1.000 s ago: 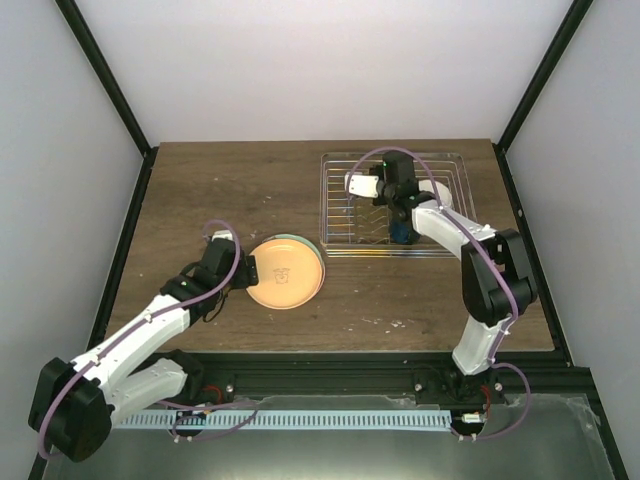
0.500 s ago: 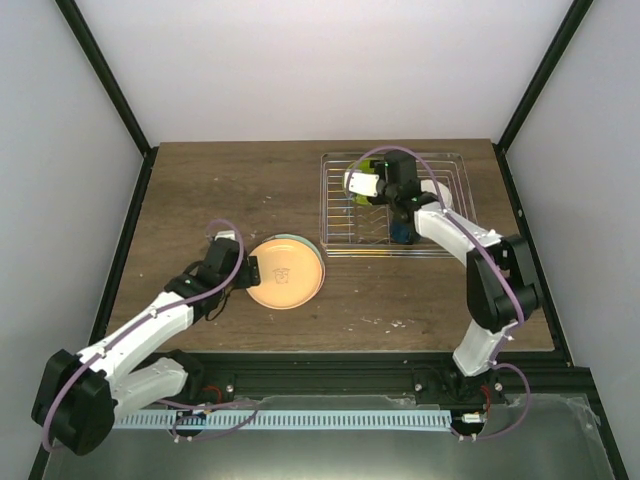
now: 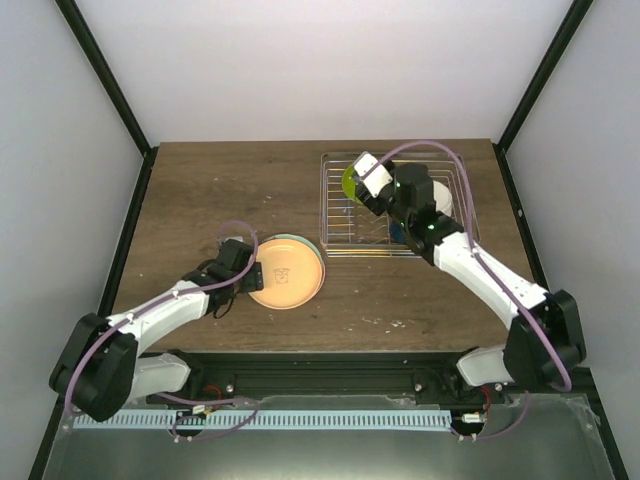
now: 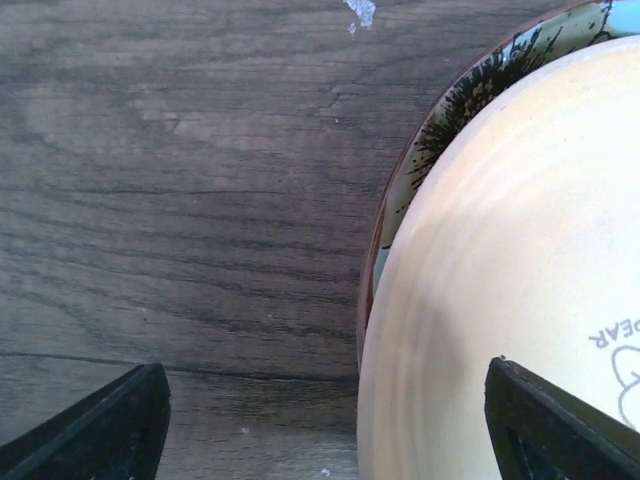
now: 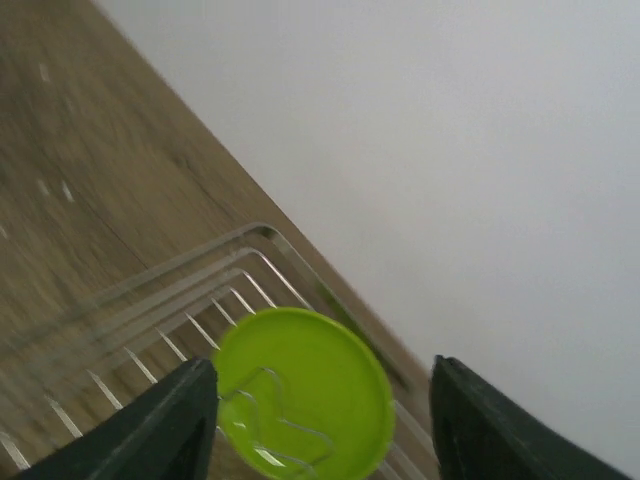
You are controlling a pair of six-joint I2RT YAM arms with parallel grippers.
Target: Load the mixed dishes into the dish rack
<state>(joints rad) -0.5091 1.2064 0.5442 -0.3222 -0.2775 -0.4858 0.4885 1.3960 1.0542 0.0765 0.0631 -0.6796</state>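
One orange-yellow plate (image 3: 287,272) lies toward eight o'clock on the desk (image 3: 200,200). The left hand (image 4: 325,420), spread wide at its nine o'clock rim, seems set to pick it up, which calls for a finger under that rim. The right hand (image 5: 330,425), wide and empty, hovers above the lime green plate (image 5: 300,385) standing at ten o'clock in the dish rack (image 3: 455,165).

Soft, even light falls from overhead in the top view, and the walls (image 3: 300,70) glow bright with barely a shadow. At the left wrist the table (image 4: 180,200) grain is crisp, while the orange plate (image 4: 500,290) washes out pale. The right wrist smears: rack (image 5: 190,300) wires streak and the green plate (image 5: 300,385) is soft-edged.
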